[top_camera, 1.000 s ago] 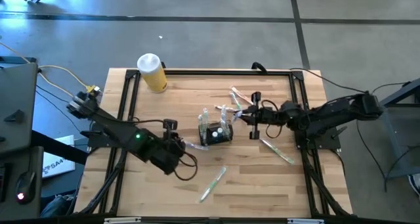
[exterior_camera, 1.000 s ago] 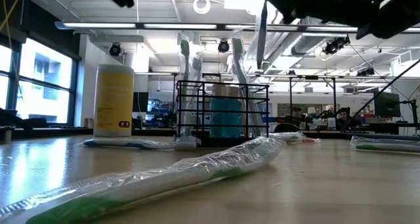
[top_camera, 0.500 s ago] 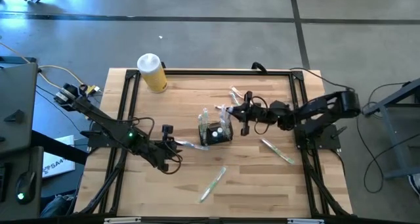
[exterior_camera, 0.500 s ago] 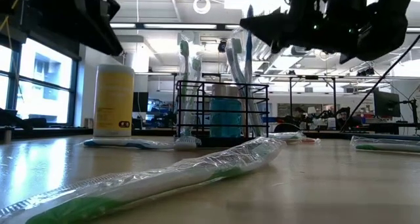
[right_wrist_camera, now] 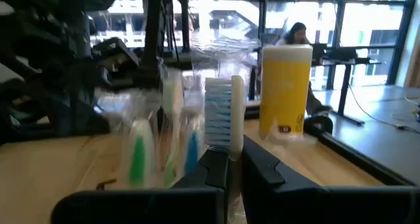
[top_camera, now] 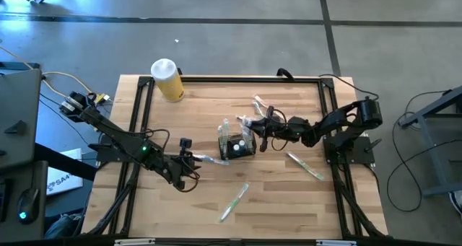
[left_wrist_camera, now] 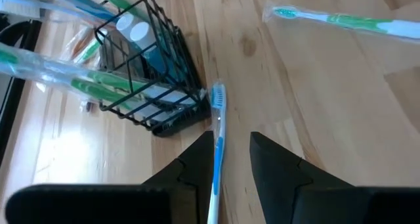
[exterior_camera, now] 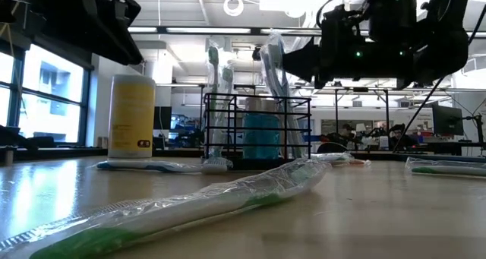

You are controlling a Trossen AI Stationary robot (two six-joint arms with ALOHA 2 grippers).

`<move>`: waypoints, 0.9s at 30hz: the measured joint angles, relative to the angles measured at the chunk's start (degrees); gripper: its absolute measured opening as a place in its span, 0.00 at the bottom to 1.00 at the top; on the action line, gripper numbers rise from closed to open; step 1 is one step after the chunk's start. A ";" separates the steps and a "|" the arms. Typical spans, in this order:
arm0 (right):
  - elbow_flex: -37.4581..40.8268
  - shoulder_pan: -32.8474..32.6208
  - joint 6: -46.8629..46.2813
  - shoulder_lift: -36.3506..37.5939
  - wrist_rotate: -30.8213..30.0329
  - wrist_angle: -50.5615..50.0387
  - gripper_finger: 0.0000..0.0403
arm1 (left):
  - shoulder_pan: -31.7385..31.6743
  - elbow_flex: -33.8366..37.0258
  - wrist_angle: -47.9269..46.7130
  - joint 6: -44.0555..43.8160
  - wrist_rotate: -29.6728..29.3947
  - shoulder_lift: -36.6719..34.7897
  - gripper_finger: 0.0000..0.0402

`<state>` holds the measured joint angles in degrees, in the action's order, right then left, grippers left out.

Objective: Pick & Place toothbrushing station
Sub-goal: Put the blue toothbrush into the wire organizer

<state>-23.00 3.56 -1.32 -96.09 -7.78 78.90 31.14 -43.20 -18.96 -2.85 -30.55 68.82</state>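
Mid-table stands the light, stiff mesh caddy (top_camera: pixel 238 146), best gripped by its rim; right gripper (top_camera: pixel 254 127) pinches a toothbrush (right_wrist_camera: pixel 220 124); left gripper (top_camera: pixel 193 158) is empty above a blue toothbrush (left_wrist_camera: pixel 217 135).

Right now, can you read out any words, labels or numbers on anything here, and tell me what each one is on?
None can be read.
yellow cylinder: small dark label low on its side, too blurred to read.
Same label in the right wrist view: also unreadable.
wrapped toothbrushes: no print that shows.
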 joint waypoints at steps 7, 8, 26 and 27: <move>0.00 -3.44 0.01 0.00 -5.29 -3.78 0.02 | 0.00 0.00 2.49 2.51 0.37 0.02 0.23; 0.00 -3.79 0.01 0.00 -6.18 -4.30 0.02 | 0.00 0.00 2.91 2.83 0.58 0.02 0.23; 0.00 -4.27 -2.56 0.02 -7.29 -6.93 0.15 | 0.00 0.00 3.16 4.13 1.64 0.02 0.23; 0.00 -4.27 -2.56 0.02 -7.29 -6.93 0.17 | 0.00 0.00 3.16 4.13 1.64 0.04 0.23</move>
<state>-23.00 -0.71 -3.88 -96.07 -15.07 71.96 31.14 -43.20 -15.79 1.28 -28.91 68.86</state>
